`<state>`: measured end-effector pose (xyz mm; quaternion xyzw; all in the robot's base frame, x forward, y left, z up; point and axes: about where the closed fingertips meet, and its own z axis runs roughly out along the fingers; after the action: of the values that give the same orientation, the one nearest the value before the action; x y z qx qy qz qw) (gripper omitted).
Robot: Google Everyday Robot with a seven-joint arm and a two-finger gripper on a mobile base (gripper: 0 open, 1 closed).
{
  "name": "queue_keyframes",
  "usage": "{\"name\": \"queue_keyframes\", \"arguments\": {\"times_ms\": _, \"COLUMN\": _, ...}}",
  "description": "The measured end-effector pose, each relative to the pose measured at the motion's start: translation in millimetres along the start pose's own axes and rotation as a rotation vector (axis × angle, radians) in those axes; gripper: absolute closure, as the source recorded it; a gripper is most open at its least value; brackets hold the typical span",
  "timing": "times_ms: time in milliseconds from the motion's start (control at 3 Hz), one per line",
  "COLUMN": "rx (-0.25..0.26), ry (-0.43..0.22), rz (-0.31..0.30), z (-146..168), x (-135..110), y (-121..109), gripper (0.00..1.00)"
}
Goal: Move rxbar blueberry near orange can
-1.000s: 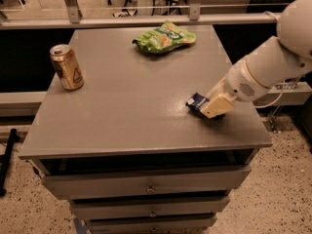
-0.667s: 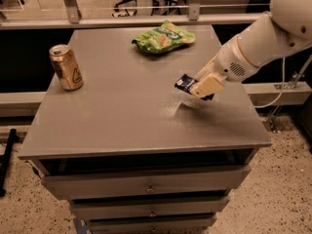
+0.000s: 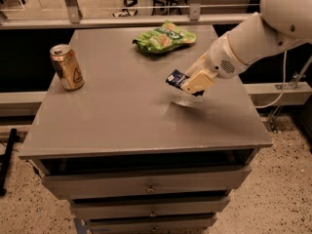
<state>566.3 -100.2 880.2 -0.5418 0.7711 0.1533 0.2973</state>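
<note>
The rxbar blueberry (image 3: pixel 176 77), a small dark navy-blue bar, is held in my gripper (image 3: pixel 191 84) and lifted a little above the grey table (image 3: pixel 122 116), right of its middle. The gripper is shut on the bar, whose left end sticks out past the cream-coloured fingers (image 3: pixel 197 83). The orange can (image 3: pixel 67 67), golden-orange with a silver top and a dark triangle mark, stands upright near the table's left edge, well to the left of the gripper.
A green chip bag (image 3: pixel 165 37) lies at the back of the table, behind the gripper. My white arm (image 3: pixel 253 33) reaches in from the upper right. The table has drawers (image 3: pixel 146 186) below its front edge.
My gripper has lifted the blue bar off the table's right side and carried it up and leftward, toward the table's middle. The can and chip bag have not moved.
</note>
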Motion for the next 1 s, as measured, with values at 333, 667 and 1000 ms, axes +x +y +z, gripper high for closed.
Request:
{"name": "queue_keyframes", "arguments": {"times_ms": 333, "rx": -0.007, "ry": -0.039, "rz": -0.062, "z": 33, "x": -37, "y": -13, "gripper": 1.00}}
{"name": "queue_keyframes", "arguments": {"times_ms": 667, "rx": -0.030, "ry": -0.066, "rz": -0.132, "z": 79, "x": -83, "y": -23, "gripper": 1.00}}
{"name": "queue_keyframes", "arguments": {"times_ms": 1000, "rx": -0.045, "ry": -0.086, "rz": -0.195, "z": 115, "x": -124, "y": -30, "gripper": 1.00}}
